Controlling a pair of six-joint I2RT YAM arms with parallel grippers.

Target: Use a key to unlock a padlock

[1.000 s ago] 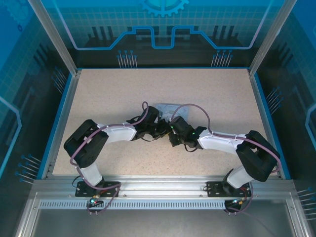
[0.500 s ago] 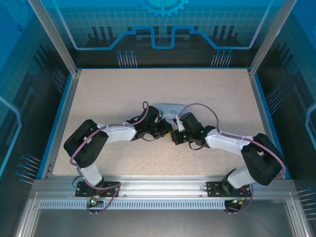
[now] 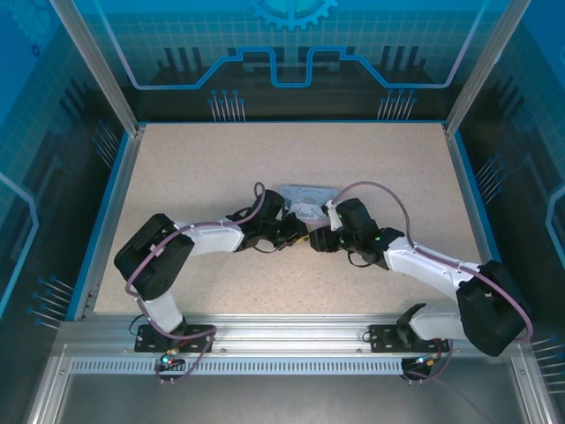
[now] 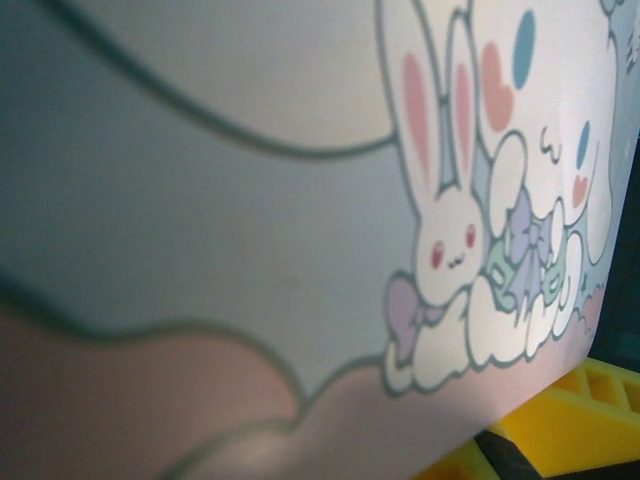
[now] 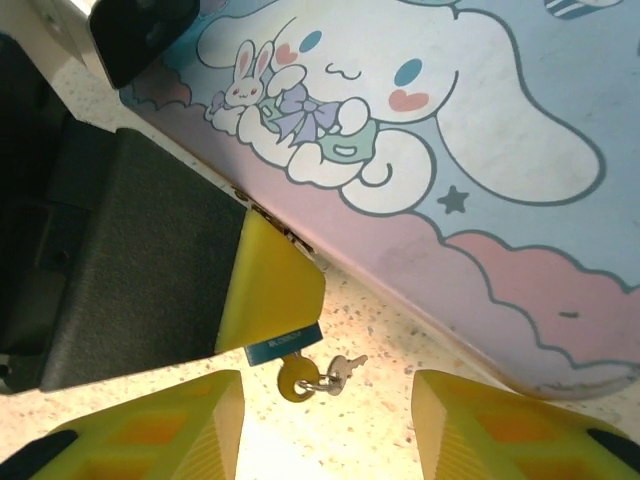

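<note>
In the right wrist view the padlock [image 5: 285, 344] shows as a small blue body poking out from under a yellow finger [image 5: 268, 285] of my left gripper [image 3: 298, 234], which is shut on it. The key [image 5: 296, 378], with a yellow head, sits in the padlock's underside. A ring and a silver spare key [image 5: 345, 368] hang from it. My right gripper [image 5: 325, 430] is open, its yellow fingers on either side of the key and not touching it. In the top view the right gripper [image 3: 318, 242] faces the left one closely.
The pale blue-grey box [image 5: 480, 180] with cartoon rabbit prints lies right behind the padlock, also at the table's middle [image 3: 305, 192]. The left wrist view is pressed close against the box [image 4: 250, 200], with a yellow finger [image 4: 575, 405] at its lower right.
The right arm has swung its elbow and shoulder out to the right, and its gripper has drawn back slightly from the left gripper. The left arm has stayed still.
</note>
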